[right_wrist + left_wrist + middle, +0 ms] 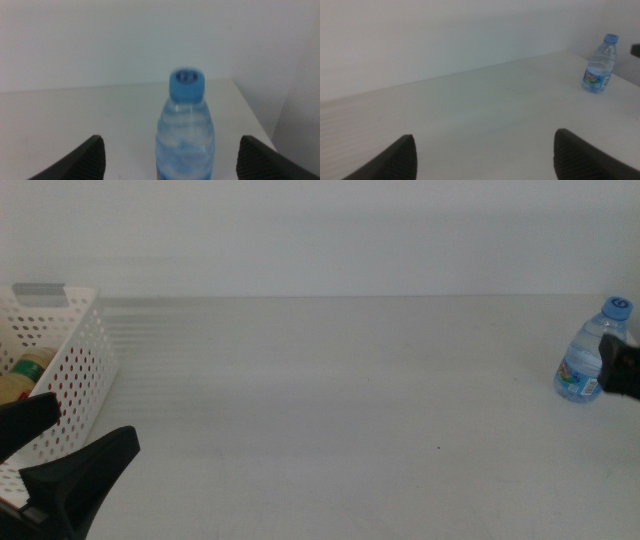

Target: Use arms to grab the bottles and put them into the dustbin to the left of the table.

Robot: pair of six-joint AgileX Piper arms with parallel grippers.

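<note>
A small clear water bottle [588, 352] with a blue cap stands upright at the table's far right. It also shows in the left wrist view [598, 64] and the right wrist view [186, 135]. My right gripper [622, 368] is open at the bottle; in its wrist view [171, 139] the bottle stands between the wide jaws, apart from them. My left gripper [95, 423] is open and empty at the front left, beside the white perforated dustbin [85, 370]; its wrist view [485, 145] looks across the table. A yellow-liquid bottle [22, 375] lies in the dustbin. Something red shows through the dustbin's holes.
The white table [330, 400] stretches between the dustbin and the water bottle. A white wall runs behind it. The table's right edge lies just past the bottle.
</note>
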